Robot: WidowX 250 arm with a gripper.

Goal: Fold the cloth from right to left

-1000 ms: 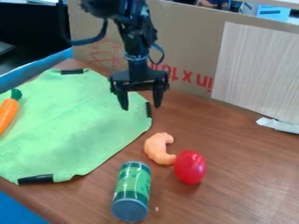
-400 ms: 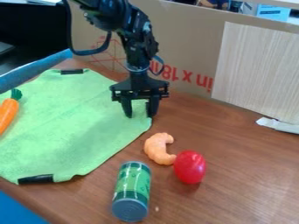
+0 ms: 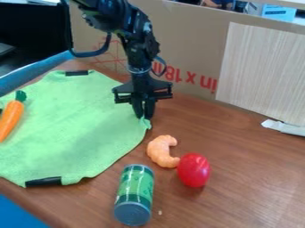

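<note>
- From where I stand, the green cloth [image 3: 77, 124] lies nearly flat on the table [image 3: 238, 178], its left part under the carrot [image 3: 12, 116].
- The claw [image 3: 143, 116] is drawn close together at the cloth's right edge, pinching what looks like a small tuft of it.
- So the grip seems made, but no fold is there; I'd call it the opening stage. Lifting that edge, carrying it left and letting go all remain.
- The pinched bit is mostly hidden between the tips, so I can't judge how deep the hold is.
- The cloth's left side is cut off by the view's edge, as is a small dark thing [image 3: 1, 111] beside the carrot; I can't make out what that is.
</note>
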